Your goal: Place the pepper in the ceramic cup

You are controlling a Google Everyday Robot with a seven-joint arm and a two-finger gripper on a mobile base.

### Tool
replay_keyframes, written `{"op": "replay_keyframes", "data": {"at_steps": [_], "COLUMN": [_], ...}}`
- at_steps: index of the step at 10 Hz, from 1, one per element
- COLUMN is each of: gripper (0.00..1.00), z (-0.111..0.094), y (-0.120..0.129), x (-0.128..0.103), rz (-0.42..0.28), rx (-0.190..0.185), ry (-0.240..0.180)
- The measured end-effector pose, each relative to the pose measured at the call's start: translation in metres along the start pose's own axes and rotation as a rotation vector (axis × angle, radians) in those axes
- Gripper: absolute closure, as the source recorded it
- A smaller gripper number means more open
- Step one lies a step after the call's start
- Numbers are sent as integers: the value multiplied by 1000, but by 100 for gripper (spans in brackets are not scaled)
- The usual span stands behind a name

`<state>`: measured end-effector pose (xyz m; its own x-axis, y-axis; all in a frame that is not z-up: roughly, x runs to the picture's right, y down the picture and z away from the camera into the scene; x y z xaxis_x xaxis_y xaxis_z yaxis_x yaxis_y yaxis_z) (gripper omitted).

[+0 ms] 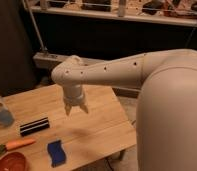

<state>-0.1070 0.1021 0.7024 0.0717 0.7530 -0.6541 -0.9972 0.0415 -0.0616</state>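
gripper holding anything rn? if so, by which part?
Nothing held. The gripper hangs open and empty above the table; the pepper lies on the tabletop, well apart from it.

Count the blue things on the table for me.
2: the sponge near the front edge, and the ceramic cup at the far left edge. More may lie outside the view. The claw hangs open above the table's middle.

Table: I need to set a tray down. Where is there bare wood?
Free: the stretch from the blue sponge to the table edge at right, under the gripper, jaws open; also behind the black block. Crowded: front left, with pepper, bowl, cup.
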Motion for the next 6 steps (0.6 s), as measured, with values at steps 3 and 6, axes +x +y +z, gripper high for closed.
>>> {"op": "replay_keyframes", "data": {"at_steps": [3,6], "gripper": [35,35], "z": [0,-2], "y": [0,2], "x": [0,-4], "rz": [0,-103], "rx": [0,33], "ry": [0,-21]}}
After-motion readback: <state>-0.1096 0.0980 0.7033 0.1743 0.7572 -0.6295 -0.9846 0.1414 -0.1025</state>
